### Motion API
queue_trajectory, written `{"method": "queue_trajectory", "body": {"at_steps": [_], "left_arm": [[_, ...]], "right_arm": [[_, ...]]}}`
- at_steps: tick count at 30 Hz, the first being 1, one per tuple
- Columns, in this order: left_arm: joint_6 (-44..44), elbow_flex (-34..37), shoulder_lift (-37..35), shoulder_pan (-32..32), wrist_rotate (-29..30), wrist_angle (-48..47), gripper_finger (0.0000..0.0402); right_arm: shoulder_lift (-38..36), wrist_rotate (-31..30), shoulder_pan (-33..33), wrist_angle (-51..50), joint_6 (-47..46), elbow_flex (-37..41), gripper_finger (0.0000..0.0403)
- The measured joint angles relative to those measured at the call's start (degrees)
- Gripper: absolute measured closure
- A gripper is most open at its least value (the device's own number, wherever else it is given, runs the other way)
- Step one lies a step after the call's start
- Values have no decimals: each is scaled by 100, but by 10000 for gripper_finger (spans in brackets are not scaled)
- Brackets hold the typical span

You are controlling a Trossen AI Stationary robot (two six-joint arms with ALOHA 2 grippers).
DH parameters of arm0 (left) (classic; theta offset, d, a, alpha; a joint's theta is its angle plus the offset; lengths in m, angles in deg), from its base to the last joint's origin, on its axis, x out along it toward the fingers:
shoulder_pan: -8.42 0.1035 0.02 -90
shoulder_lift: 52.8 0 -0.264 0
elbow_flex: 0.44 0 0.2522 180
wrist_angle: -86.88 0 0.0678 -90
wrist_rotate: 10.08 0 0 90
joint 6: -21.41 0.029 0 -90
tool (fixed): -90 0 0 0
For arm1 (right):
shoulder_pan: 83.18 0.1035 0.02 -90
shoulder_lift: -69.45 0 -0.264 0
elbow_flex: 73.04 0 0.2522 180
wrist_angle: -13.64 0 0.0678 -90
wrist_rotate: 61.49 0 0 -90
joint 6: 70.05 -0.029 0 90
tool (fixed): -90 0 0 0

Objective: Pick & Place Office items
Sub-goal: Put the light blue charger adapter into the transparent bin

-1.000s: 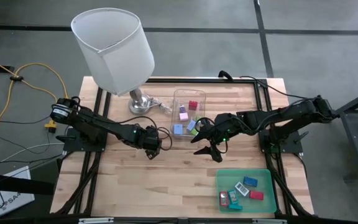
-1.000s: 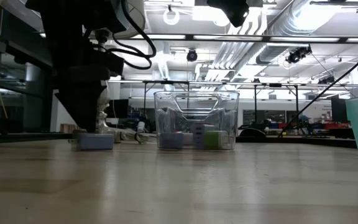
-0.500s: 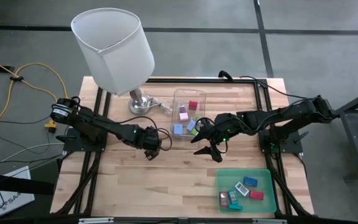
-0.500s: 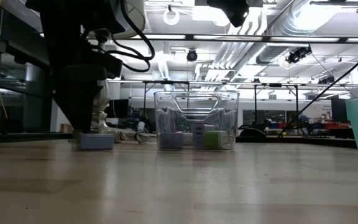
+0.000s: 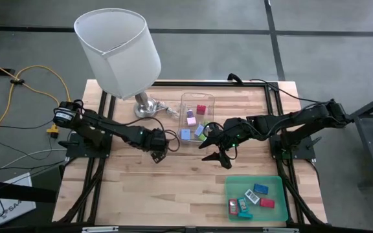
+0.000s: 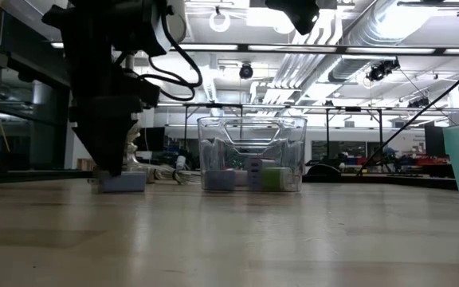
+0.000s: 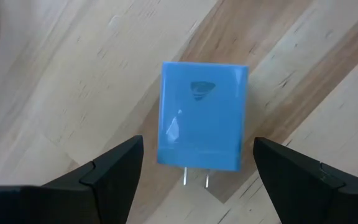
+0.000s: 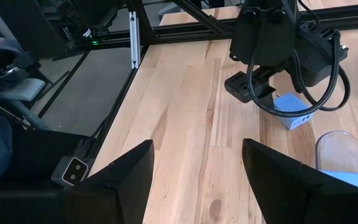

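Your left tool [image 7: 194, 163] hung wide open right over the small blue blocky plug piece with two metal prongs [image 7: 202, 116], which lay flat on the pale wooden table [image 5: 141, 188] between the two dark fingers [image 7: 107, 167], touching neither. From the right wrist, that blue piece [image 8: 293, 111] sat just under the left tool [image 8: 253, 93]. Your right tool [image 5: 220, 155] waited, also wide and holding nothing, beside the clear plastic box [image 5: 196, 115]. Farther off, other small pieces lay in the flat green tray [image 5: 274, 184].
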Motion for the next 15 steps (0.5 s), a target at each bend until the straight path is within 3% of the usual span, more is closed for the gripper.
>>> {"method": "queue_trajectory", "body": {"at_steps": [15], "left_arm": [[-18, 107, 2, 0, 1, 290, 105]], "right_arm": [[1, 0, -2, -1, -1, 0, 171]]}}
